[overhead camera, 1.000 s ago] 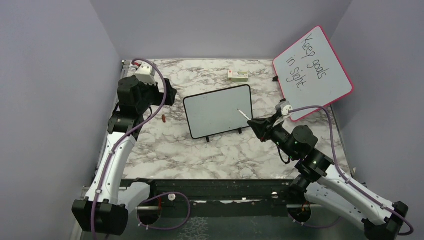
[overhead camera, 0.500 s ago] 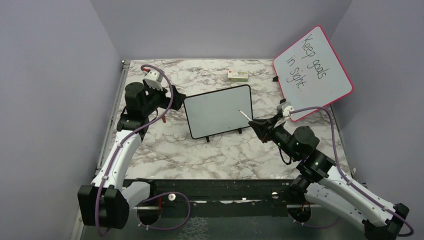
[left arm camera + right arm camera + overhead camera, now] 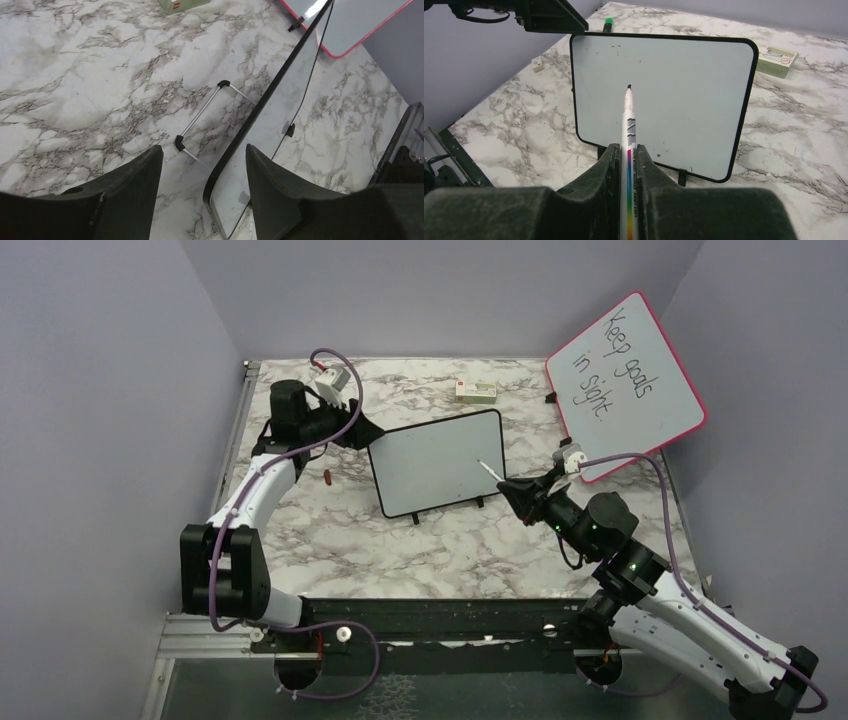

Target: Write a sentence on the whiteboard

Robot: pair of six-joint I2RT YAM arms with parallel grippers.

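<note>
So the big change over the last second is on the left side: the left gripper (image 3: 362, 433) was hanging back over the marble table (image 3: 330, 530) near the little red thing (image 3: 327, 477) (cap maybe?), and now it has swung in to the left edge of the whiteboard (image 3: 435, 462). In the left wrist view its claw (image 3: 203, 147) is still spread, narrower than a moment ago, with the board's black frame (image 3: 287, 85) sitting between the two fingers and a bit of gap on each side, so straddling, not pinching yet. My read: it's about to clamp and steady the board so it doesn't skid while writing. The whiteboard stands propped on its feet mid-table and its face (image 3: 664, 100) is totally blank, so no sentence started. Over on the right, nothing much moved: the right gripper (image 3: 512, 487) is pressed together on the marker (image 3: 629, 130), uncapped tip aimed at the board face. Can't tell if the tip actually touches. The pink-framed board (image 3: 625, 370) leans at the back right, well apart.
</note>
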